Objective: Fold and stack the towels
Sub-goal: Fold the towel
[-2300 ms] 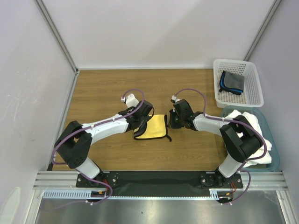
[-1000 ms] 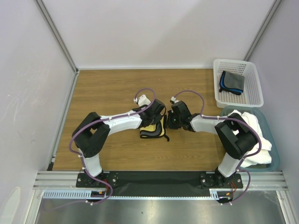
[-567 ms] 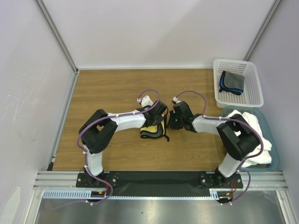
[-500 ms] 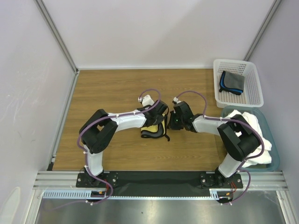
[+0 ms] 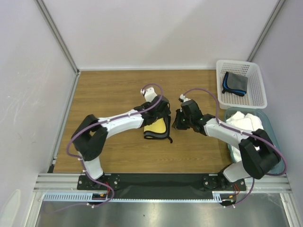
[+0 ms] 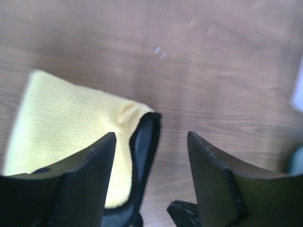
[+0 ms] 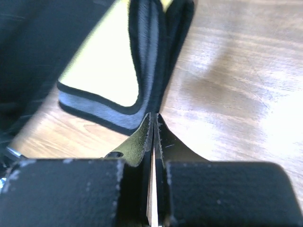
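Wooden desk (image 5: 104,94) inside pale walls. Right edge, near side: teal bin (image 5: 251,110) holding the large white towel (image 5: 241,124), bunched; the right arm's elbow crosses over the bin and hides its near part. Just behind the bin: white perforated basket (image 5: 238,62), with the dark grey towel (image 5: 235,83), blue-edged and folded, lying inside. Desk centre: yellow towel (image 5: 158,128), doubled over into a compact, roughly square shape, dark border showing along the fold and near end. From above, the left wrist covers its far end. Left gripper (image 6: 151,137) over that far corner, jaws apart, with the dark-edged corner in the gap; contact cannot be told. Right gripper (image 7: 154,118) low at the towel's right edge, jaws pressed together; whether any cloth is nipped cannot be told.
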Motion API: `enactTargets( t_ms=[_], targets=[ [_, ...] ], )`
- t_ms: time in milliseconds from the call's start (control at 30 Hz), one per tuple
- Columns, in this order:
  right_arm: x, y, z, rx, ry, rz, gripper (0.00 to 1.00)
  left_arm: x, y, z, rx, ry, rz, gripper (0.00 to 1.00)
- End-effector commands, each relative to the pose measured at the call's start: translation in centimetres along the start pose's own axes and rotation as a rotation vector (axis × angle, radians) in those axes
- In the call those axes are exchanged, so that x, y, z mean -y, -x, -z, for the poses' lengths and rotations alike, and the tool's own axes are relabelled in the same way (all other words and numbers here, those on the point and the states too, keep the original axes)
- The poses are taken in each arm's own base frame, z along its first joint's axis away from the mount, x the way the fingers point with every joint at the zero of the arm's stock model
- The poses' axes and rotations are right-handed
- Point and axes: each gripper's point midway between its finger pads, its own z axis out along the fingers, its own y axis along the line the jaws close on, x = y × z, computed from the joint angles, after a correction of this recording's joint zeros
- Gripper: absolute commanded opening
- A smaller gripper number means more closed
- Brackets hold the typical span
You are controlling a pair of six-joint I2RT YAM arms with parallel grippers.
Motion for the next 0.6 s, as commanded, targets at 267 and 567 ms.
enactTargets(
  t_ms=[267, 567],
  targets=[
    [-5.5, 4.1, 0.3, 0.073, 0.145, 0.078, 0.0, -5.2, 6.7, 7.7, 0.206, -0.179, -0.046, 0.66],
    [-6.9, 6.3, -3.3, 0.098, 0.159, 0.006, 0.0, -6.0, 2.8, 7.1, 0.134, -0.34, -0.063, 0.19]
  ],
)
